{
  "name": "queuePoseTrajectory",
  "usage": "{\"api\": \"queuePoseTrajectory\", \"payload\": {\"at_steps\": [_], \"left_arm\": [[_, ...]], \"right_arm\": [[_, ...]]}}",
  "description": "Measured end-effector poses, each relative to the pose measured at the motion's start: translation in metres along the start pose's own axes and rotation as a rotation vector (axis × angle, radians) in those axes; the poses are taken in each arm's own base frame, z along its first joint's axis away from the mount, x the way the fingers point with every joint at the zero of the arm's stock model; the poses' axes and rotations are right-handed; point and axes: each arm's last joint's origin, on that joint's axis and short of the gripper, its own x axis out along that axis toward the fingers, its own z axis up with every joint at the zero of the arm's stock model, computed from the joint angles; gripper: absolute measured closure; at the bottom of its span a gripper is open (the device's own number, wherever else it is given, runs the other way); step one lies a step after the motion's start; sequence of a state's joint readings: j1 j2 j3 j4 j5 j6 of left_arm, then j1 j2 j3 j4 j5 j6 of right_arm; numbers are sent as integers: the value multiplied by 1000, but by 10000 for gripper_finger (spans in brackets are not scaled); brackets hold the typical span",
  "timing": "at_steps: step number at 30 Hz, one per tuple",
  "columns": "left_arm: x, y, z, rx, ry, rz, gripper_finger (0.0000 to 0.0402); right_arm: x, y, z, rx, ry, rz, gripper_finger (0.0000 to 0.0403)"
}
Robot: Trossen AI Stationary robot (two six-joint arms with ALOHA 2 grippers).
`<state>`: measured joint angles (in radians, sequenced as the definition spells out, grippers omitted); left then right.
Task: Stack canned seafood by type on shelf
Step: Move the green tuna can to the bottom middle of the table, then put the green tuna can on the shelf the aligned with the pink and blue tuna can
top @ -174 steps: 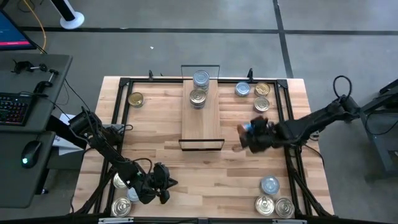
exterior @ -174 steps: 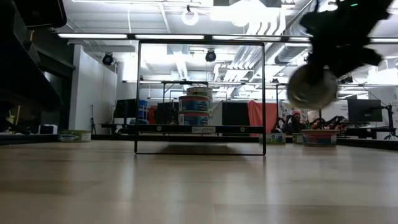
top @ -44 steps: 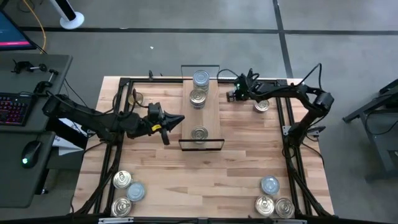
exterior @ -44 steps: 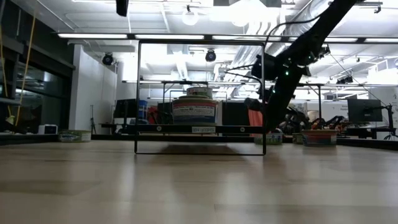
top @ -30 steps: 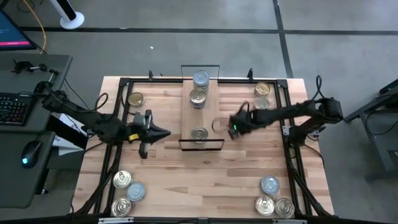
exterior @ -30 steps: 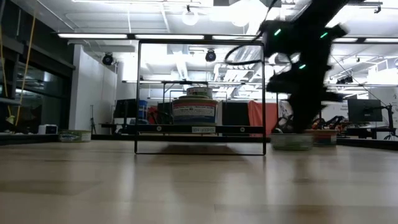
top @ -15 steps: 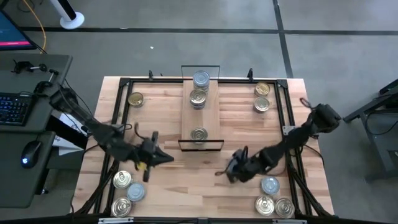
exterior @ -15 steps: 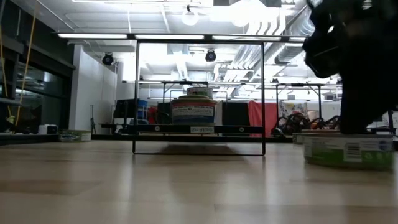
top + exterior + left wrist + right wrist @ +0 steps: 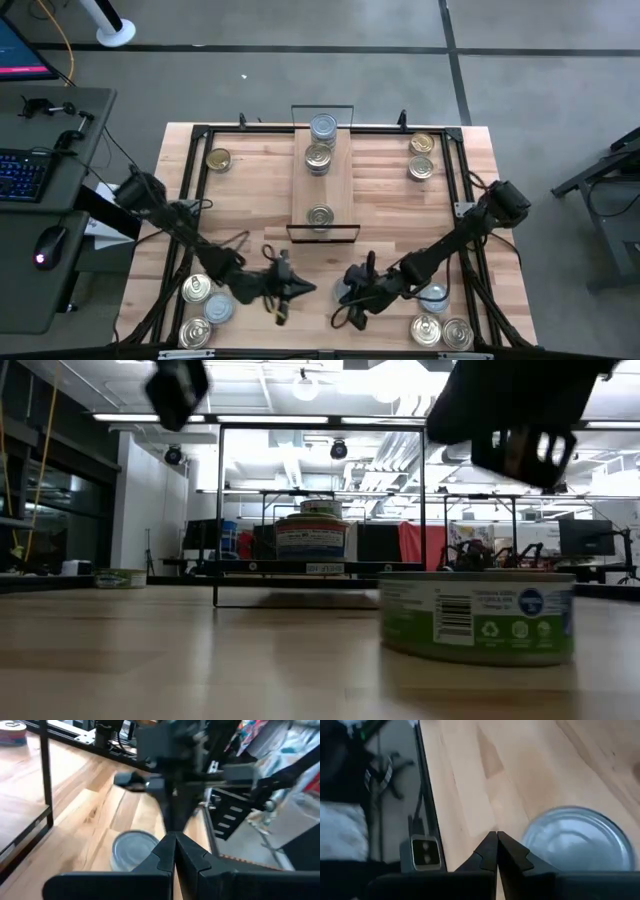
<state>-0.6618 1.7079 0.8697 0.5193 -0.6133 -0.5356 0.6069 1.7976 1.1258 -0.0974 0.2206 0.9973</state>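
Note:
A silver-topped, green-labelled can point(image 9: 347, 290) stands on its base on the table near the front edge, large in the low view point(image 9: 475, 615). My right gripper point(image 9: 496, 837) is shut and hovers just beside it point(image 9: 575, 840), apart from it. My left gripper point(image 9: 174, 839) is shut too and points at the same can point(image 9: 134, 851) from the table's left point(image 9: 298, 290). The shelf point(image 9: 336, 190) lies at mid-table and carries cans: one near its front end point(image 9: 320, 215) and two stacks at its far end point(image 9: 319, 157).
Three cans point(image 9: 205, 310) sit at the near left corner, three point(image 9: 440, 320) at the near right corner. Two gold-topped cans point(image 9: 421, 155) stand at the far right, one point(image 9: 218, 158) at the far left. A black frame point(image 9: 185, 200) runs along the table's sides.
My right gripper has swept from beside the shelf toward the table's near edge. The silver-topped can has slid along the table with it, upright, to the near middle. My left gripper has gone up and toward the near middle, closing in on that can.

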Motion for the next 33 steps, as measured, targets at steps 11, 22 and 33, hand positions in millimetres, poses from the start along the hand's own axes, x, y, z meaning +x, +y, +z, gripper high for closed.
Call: {"api": "queuePoseTrajectory", "payload": {"at_steps": [11,22,33], "left_arm": [[79,-16,-25,483,244,59,401],[98,2,-32,494,306,134,401],[98,9,-43,285,327,102,401]], "right_arm": [[-37,-15,-47,-54,218,-241,403],[-21,-42,-48,-137,134,-230,403],[-9,-53,-34,-235,165,-224,403]]}}
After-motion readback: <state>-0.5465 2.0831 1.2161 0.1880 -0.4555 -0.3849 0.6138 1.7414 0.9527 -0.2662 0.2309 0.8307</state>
